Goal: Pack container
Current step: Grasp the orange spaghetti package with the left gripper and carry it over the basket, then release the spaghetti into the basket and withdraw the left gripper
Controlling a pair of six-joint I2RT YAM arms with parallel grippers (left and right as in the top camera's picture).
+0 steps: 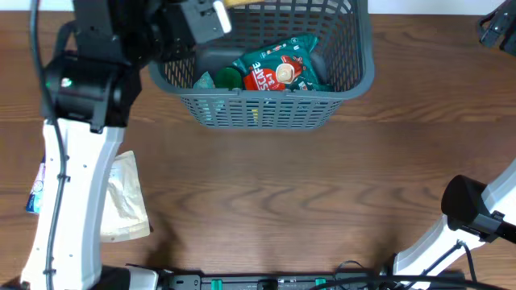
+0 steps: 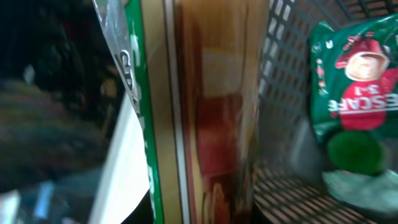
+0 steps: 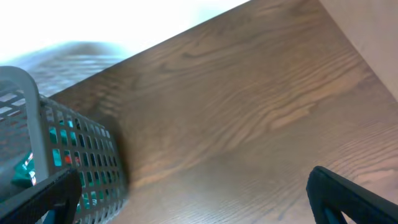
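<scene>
Container sits at the far centre of the table, long side facing the arm bases, all 4 walls slotted grey lattice. Surface is brown wood-grain laminate, matte, with a white strip past its far edge. Left gripper is over the container's left rim, clenched on a tall packet with green, gold and brown print. The packet fills the left wrist view upright and blurred, with only the dark fingertips showing at the bottom edge, either side of it. Inside the container there's 1 green Nescafe 3-in-1 sachet pack leaning on the right half, with a dark green round item just beside it on the left. Right gripper is at the far right edge, well apart from the container, jaws spread wide with nothing between them, above bare wood. Near the left arm's base lie a cream pouch and a blue-white packet, the latter partly hidden by the arm. A black rail with cables runs along the near edge.
</scene>
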